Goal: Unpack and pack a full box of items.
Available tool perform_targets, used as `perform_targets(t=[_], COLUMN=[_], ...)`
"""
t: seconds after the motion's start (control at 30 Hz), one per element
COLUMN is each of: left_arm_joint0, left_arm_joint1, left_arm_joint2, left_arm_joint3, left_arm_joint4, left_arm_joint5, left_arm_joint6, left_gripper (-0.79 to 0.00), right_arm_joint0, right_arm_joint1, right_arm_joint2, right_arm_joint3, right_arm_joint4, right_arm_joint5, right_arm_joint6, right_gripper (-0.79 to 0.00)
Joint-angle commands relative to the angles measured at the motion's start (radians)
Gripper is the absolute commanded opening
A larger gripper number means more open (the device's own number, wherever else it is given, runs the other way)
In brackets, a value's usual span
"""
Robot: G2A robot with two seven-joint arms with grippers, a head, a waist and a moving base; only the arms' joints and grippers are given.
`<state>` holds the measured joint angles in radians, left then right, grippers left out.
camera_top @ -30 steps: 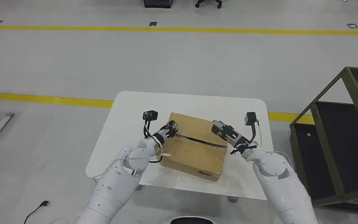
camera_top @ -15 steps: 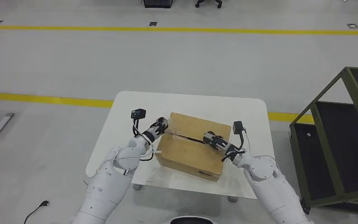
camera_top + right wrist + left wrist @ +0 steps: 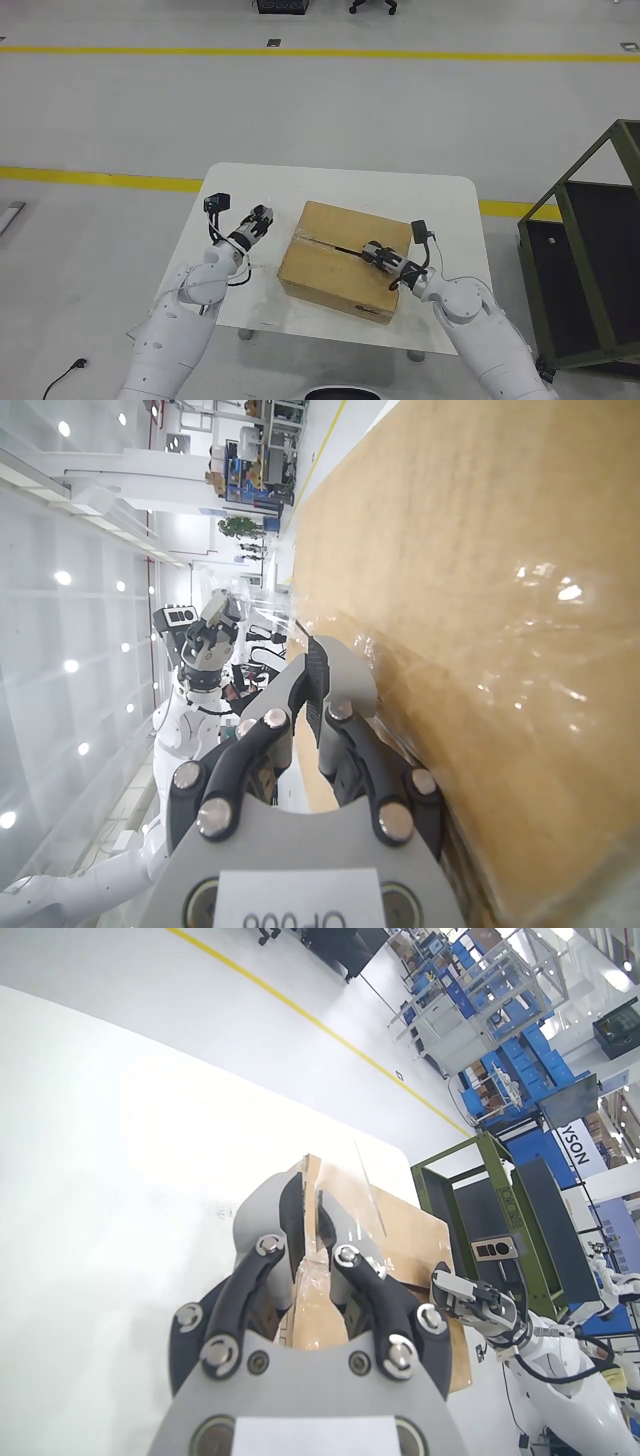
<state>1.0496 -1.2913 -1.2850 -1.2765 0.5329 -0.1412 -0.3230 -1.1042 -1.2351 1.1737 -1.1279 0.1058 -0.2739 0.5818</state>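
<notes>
Left jaws, pulled back, near box (image 3: 344,258)

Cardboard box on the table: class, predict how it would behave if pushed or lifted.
The cardboard box is broad and low, flat on the table, so it would probably slide rather than tip. Its walls look stiff, though the top flaps may flex along the seam. The clear tape looks glossy, so a grip might slip there.
</notes>
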Motion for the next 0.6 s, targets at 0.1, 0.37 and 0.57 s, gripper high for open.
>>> perform_targets(t=[0.1,0.37,0.57], left_arm_joint0=[0.01,0.019,0.037], left_arm_joint1=[0.008,0.017,0.023], left_arm_joint2=[-0.031,-0.074,-0.077], left_arm_joint3=[-0.006,-0.002,-0.015], left_arm_joint4=[0.016,0.04,0.078], left_arm_joint5=[0.012,0.037,0.028], left_arm_joint6=[0.004,0.025,0.0], left_gripper=[-0.773,-0.785,-0.693], right_arm_joint0=[0.005,0.009,0.011], right_arm_joint1=[0.0,0.0,0.001], right_arm_joint2=[0.0,-0.001,0.0], right_arm_joint3=[0.003,0.002,0.0], right_arm_joint4=[-0.018,-0.037,-0.044], right_arm_joint5=[0.013,0.025,0.031], right_arm_joint6=[-0.006,-0.006,-0.002], right_gripper=[-0.785,-0.785,-0.785])
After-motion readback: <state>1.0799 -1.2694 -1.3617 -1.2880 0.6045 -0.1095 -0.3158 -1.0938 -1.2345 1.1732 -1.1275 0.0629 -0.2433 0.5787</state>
